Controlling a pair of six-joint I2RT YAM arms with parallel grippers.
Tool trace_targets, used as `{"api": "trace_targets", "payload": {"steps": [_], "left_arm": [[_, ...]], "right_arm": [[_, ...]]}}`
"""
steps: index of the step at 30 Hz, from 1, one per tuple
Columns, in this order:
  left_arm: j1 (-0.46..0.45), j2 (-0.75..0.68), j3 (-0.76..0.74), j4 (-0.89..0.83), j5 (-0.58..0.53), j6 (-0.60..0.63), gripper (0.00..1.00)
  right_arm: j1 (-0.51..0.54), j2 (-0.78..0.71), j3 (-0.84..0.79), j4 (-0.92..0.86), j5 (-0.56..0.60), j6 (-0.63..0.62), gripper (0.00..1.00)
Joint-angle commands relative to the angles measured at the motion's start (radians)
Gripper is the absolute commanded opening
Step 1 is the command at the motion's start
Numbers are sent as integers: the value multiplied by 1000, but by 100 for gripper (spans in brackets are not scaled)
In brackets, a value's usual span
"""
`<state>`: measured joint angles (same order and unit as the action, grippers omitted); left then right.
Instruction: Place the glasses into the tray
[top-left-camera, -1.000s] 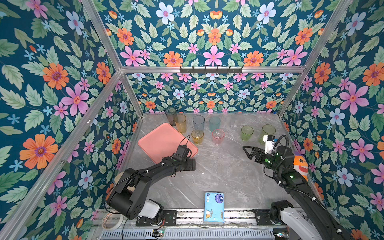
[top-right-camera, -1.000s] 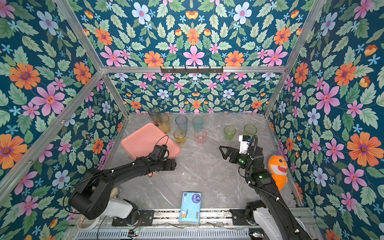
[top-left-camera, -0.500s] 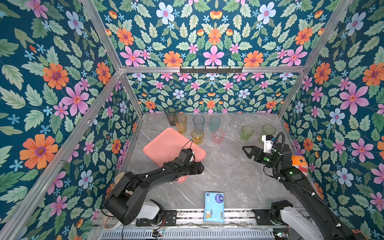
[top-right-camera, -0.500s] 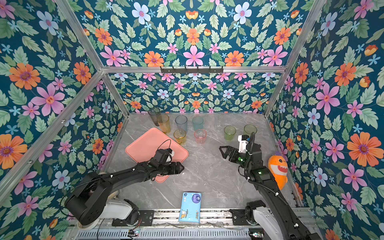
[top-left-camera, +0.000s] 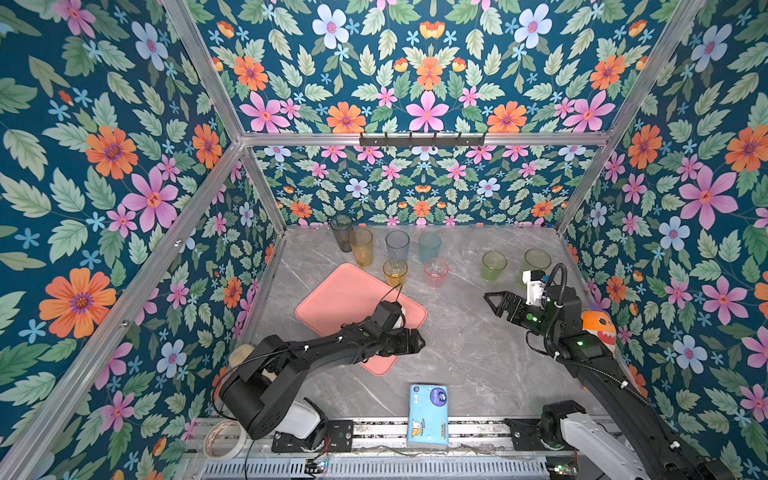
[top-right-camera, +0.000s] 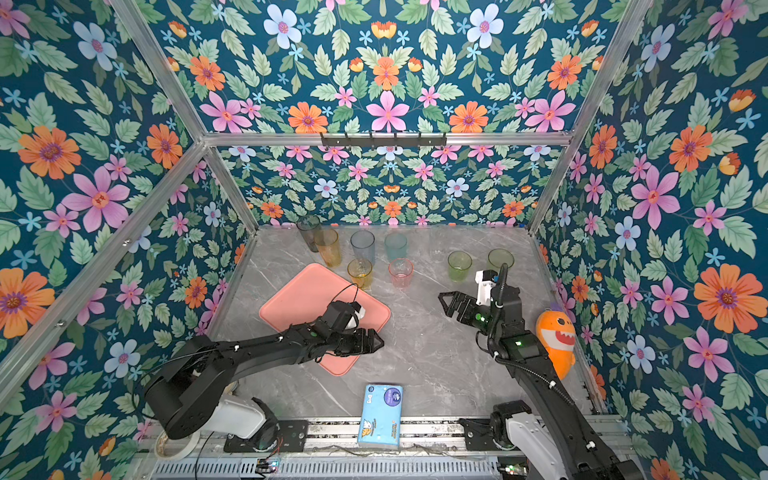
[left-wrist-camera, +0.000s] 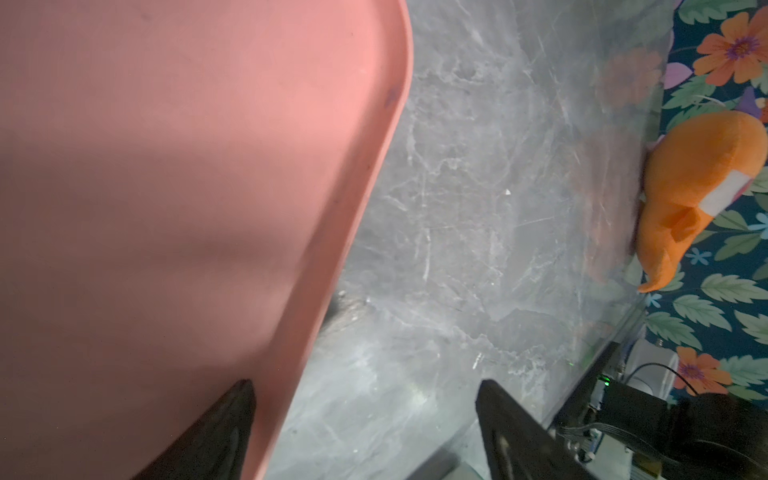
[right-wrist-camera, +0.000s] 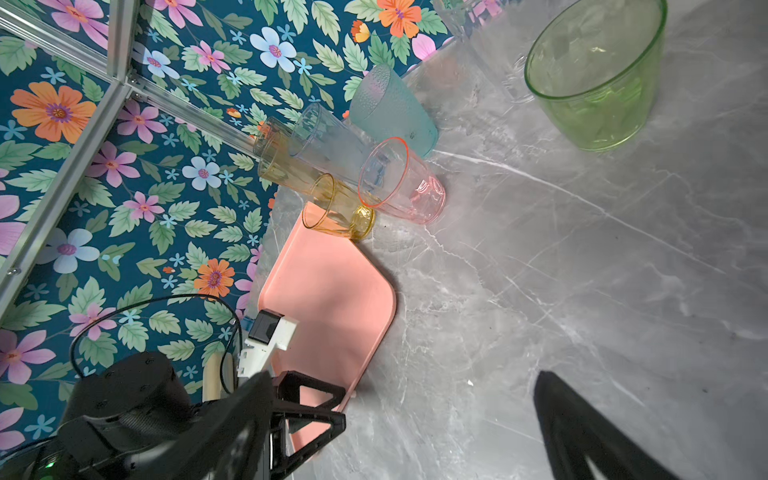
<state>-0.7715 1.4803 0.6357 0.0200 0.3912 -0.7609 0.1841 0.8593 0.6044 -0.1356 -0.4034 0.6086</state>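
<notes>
**Inspector:** What has altered in the last second?

**Assessor:** The salmon-pink tray (top-left-camera: 345, 303) has been drawn out from the far left corner of the desk (top-left-camera: 457, 353) toward its middle. It has also turned, so one corner now points at the near edge. The left claw (top-left-camera: 417, 340) sits at the rim facing the desk's right edge, jaws apart. In the left wrist view one finger (left-wrist-camera: 220, 432) is over the tray floor and the other over bare marble, with the rim between them unclamped.

**Inspector:** And the glasses?

**Assessor:** None are in the tray. The yellow tumbler (top-left-camera: 395, 272) stands just beside the tray's far rim, though contact cannot be determined. The pink tumbler (top-left-camera: 435, 272) stands next to it. The tall tumblers line the far edge, and the green tumblers (top-left-camera: 493, 266) stand toward the far right corner.

**Inspector:** Right claw?

**Assessor:** The right claw (top-left-camera: 492, 303) has its jaws wide apart and empty, raised over the desk's right side near the green pair.

**Inspector:** Finding?

**Assessor:** In my judgement the tray now lies within both arms' reach, and loading has not begun.
</notes>
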Motion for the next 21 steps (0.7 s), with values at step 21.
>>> {"api": "trace_targets", "payload": {"steps": [21], "left_arm": [[-102, 156, 233, 97, 114, -76, 87]], "right_arm": [[5, 18, -39, -111, 1, 113, 87]]}}
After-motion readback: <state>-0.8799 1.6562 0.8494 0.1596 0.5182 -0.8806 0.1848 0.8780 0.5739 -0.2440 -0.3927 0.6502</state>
